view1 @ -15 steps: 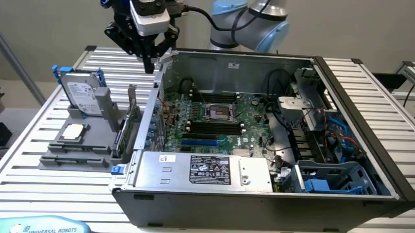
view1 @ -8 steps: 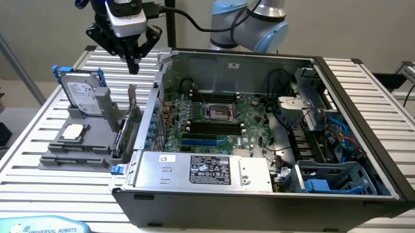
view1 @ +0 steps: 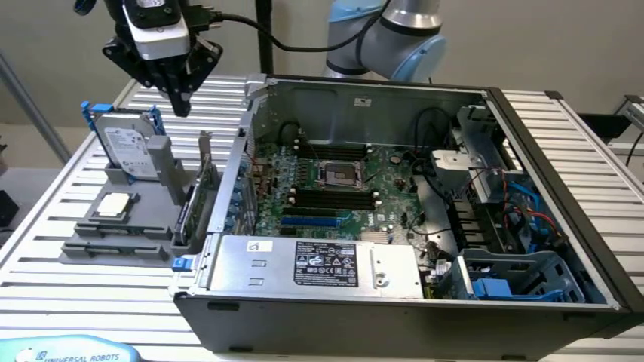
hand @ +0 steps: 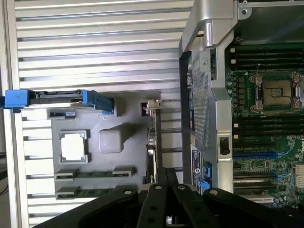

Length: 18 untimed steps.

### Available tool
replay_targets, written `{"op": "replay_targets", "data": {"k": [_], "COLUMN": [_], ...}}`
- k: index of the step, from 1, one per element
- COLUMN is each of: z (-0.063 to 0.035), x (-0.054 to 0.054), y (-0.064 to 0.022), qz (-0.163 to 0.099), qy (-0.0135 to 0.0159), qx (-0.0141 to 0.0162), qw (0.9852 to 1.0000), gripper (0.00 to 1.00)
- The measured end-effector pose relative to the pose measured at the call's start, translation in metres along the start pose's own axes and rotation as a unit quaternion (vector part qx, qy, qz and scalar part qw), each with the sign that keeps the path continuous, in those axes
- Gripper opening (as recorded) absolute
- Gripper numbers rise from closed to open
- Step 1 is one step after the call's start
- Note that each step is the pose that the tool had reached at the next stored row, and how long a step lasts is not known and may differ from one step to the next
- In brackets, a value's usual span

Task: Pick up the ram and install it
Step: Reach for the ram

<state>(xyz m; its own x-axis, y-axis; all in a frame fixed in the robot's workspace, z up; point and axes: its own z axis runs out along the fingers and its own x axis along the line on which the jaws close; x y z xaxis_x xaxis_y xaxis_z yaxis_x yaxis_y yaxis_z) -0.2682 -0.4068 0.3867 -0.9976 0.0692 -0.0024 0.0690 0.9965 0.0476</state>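
Gripper (view1: 181,105) hangs high over the gray holder (view1: 90,250), fingers pinched together with nothing between them. Ram (hand: 95,174) sits in a slot at the holder's near end, well below the tool and untouched. Risk looks like this: drive (view1: 129,143) and card (view1: 207,181) both stand tall right beside the descent path, so a drop that is slightly off could clip either one. Closed fingers would also just bump the stick rather than straddle it.

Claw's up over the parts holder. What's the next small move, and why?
Probably slide the claw toward the ram in the gray holder: the claw hangs shut and empty up by the hard drive, and the ram sits at the holder's opposite end.
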Motion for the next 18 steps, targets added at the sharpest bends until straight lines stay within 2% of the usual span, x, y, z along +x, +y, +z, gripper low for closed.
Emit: {"op": "replay_targets", "data": {"k": [13, 18], "z": [0.0025, 0.0042], "x": [0.045, 0.057], "y": [-0.006, -0.0097], "qz": [0.0, 0.001], "qy": [0.0089, 0.0109], "qx": [0.0006, 0.0013], "qw": [1.0, 0.9999], "gripper": [0.11, 0.11]}}
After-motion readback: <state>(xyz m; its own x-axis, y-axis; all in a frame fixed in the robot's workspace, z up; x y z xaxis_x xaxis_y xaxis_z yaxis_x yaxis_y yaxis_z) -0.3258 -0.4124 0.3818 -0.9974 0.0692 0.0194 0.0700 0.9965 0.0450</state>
